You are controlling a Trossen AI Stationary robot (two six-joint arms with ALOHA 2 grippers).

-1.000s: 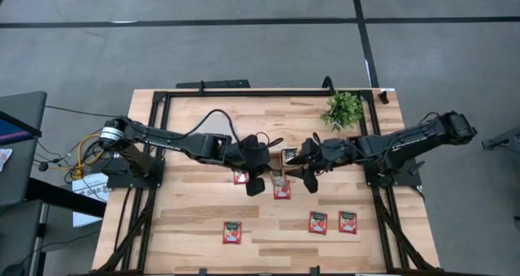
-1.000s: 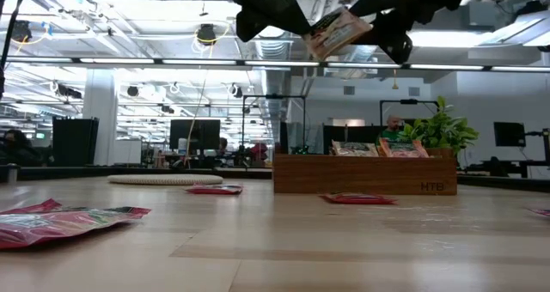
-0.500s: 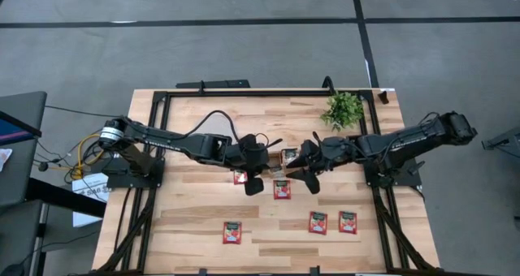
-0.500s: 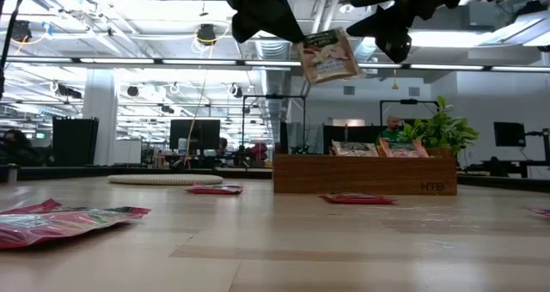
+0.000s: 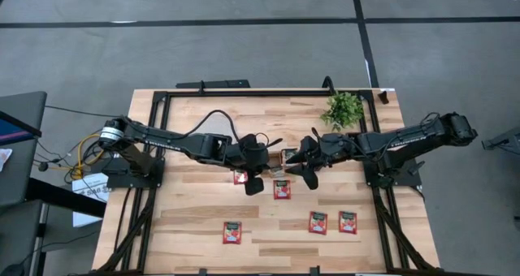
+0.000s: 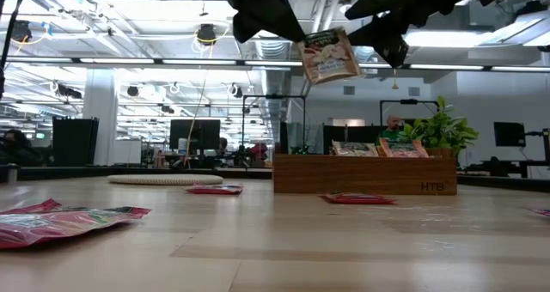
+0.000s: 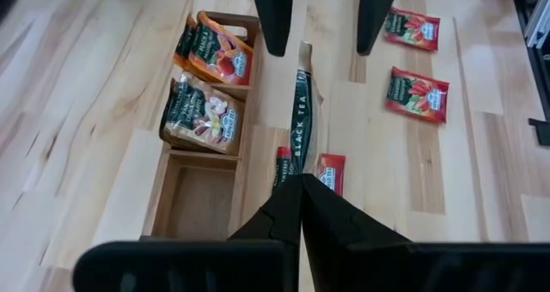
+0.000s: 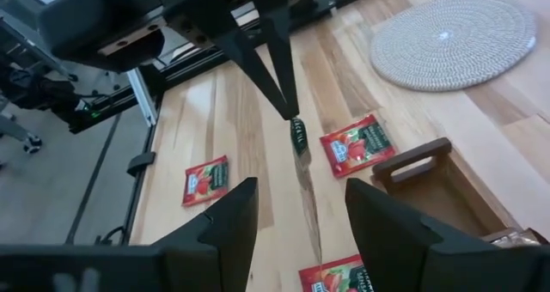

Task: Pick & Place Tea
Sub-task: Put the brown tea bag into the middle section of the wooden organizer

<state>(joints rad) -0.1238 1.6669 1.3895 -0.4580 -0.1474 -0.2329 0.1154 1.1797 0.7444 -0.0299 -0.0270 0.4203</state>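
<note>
- While pinched by one corner in the shut left gripper (image 6: 284, 21), pale tea sachet (image 6: 328, 57) hangs in the air just below it, above the bench (image 5: 195, 219).
- Faces the right gripper (image 6: 391, 39), part open, just beside the sachet without touching.
- Risks slipping on so thin a hold, landing short of the wooden tray (image 6: 364, 173).
- Risks crumpling if squeezed off-centre.

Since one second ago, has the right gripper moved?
Yes. In the high view the right gripper has shifted toward the left arm and the potted plant side, closing on the held tea sachet; its fingers stay open.
</note>
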